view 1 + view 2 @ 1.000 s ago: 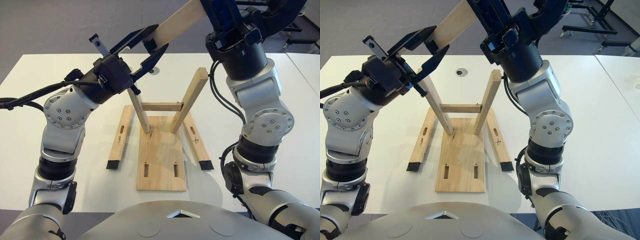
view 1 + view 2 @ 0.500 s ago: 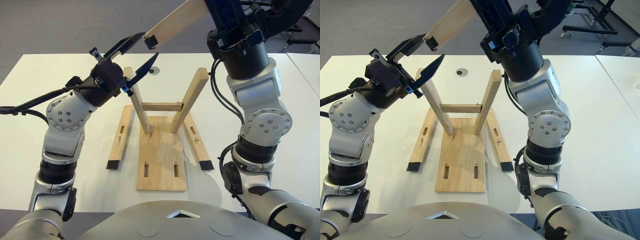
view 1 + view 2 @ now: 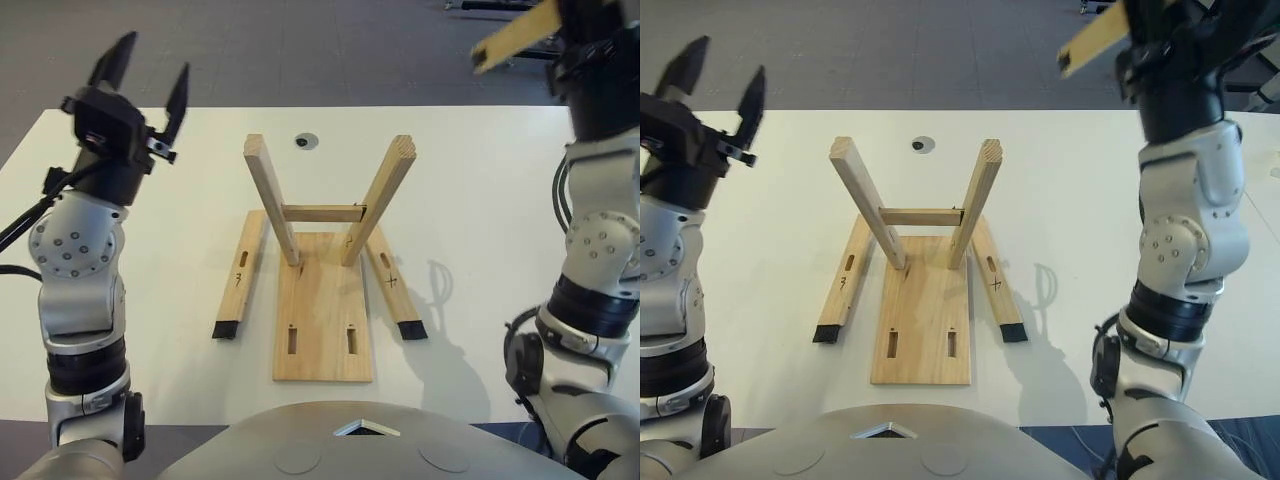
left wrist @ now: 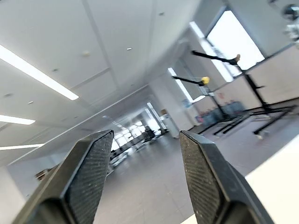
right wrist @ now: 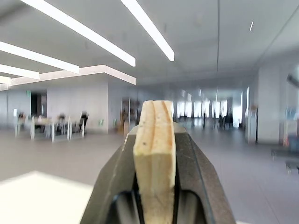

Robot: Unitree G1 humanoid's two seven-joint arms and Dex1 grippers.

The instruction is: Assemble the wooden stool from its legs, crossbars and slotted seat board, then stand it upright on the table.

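While right gripper point(image 5: 154, 140) clamps crossbar point(image 3: 512, 36) aloft, left gripper point(image 3: 143, 82) splayed, empty, far from stool point(image 3: 322, 213)

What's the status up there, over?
Left hand open, empty. Right hand shut on a crossbar, held high. Seat board flat, upright legs and crossbar on it; loose legs alongside.

Pale bare wood, matt white table point(image 3: 480, 230)
Board point(image 3: 322, 310) and legs point(image 3: 271, 200) look unvarnished (grain shows); the pads point(image 4: 91, 172) are black and finely textured.
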